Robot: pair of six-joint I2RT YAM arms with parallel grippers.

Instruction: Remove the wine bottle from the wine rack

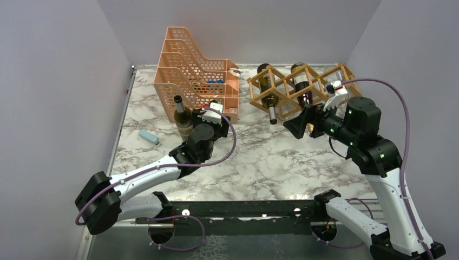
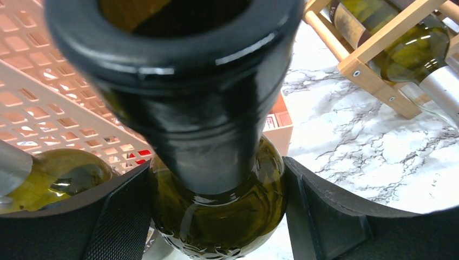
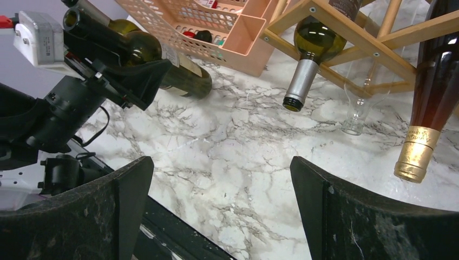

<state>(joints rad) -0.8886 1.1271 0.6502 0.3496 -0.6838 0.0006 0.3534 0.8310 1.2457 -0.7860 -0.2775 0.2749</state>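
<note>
- Checking grippers: left gripper (image 2: 216, 214) is clamped on an upright bottle (image 1: 183, 116) beside the orange organizer (image 1: 189, 70), down at the bench (image 3: 227, 141), off the wine rack (image 3: 361, 37).
- And the right?
- My right gripper (image 3: 222, 206) gapes wide, holding nothing. Silver-necked bottle (image 3: 303, 65) lies ahead of it, slightly right, in its rack cell; long axis slopes down, mouth toward the gripper. Gold-capped bottle (image 3: 433, 97) sits further right, same tilt.
- Which arm goes?
- Right one, I'd say: it's nearer, facing the necks. Left is busy and well apart from the rack.
</note>
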